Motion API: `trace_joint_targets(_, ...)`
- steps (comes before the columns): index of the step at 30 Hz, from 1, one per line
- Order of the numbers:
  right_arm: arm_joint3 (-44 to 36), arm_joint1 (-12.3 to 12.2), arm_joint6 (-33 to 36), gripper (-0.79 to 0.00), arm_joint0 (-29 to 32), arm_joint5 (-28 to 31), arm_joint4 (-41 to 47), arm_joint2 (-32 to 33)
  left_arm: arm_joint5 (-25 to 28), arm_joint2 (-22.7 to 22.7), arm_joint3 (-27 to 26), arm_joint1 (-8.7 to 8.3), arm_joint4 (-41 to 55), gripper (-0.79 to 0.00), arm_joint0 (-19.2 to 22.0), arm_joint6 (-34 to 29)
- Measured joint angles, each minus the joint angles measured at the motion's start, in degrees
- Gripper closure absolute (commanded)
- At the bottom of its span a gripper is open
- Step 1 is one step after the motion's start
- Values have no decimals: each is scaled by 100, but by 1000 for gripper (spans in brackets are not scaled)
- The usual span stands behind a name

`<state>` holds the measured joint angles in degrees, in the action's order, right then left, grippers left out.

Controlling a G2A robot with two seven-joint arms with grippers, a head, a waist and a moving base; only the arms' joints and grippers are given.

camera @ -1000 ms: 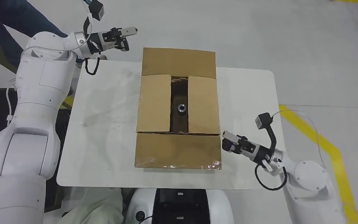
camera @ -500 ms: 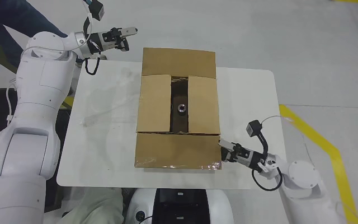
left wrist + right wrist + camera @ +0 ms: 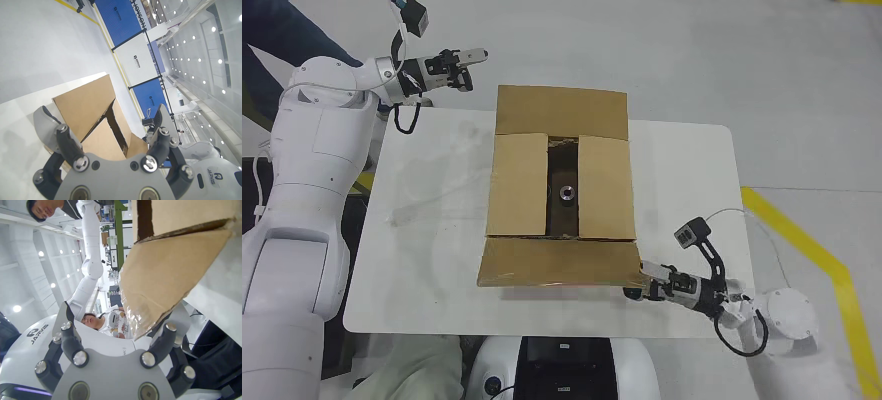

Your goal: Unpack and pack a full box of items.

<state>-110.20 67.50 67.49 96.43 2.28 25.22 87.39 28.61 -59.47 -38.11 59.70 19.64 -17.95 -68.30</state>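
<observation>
a white counter (image 3: 422, 210) stands on a pale grey floor (image 3: 722, 60) marked with a yellow line (image 3: 802, 238); blue and white wall panels (image 3: 137, 60) stand beyond, under round ceiling lights (image 3: 213, 29).

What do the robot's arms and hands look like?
The left arm and right arm have glossy white rounded shells with black wrist sections. The left hand and right hand each have a grey metal base plate, black linkages with silver screws and pale fingers with dark pads. A small black camera on a stalk sits at each wrist, with a looping cable.
</observation>
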Motion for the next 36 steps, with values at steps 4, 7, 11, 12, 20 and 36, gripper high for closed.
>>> trace_joint_targets(4, 82, 2, -131, -785, -219, 153, 278, -53, 0, 0, 0, 0, 0, -785, 0, 0)
trace_joint_targets(7, 91, 8, -384, -785, -418, 230, 211, -169, 0, 0, 0, 0, 0, -785, 0, 0)
trace_joint_targets(11, 173, 25, -804, -785, -709, 225, -69, -448, 0, 0, 0, 0, 0, -785, 0, 0)
trace_joint_targets(12, 197, 29, -894, -785, -770, 222, -134, -508, 0, 0, 0, 0, 0, -785, 0, 0)
trace_joint_targets(20, 288, 42, -1765, -785, -1087, 49, -866, -827, 0, 0, 0, 0, 0, -785, 0, 0)
trace_joint_targets(36, 388, 32, -2124, -785, -1308, -410, -853, -970, -238, -20, -322, -42, -306, -785, -238, 434)
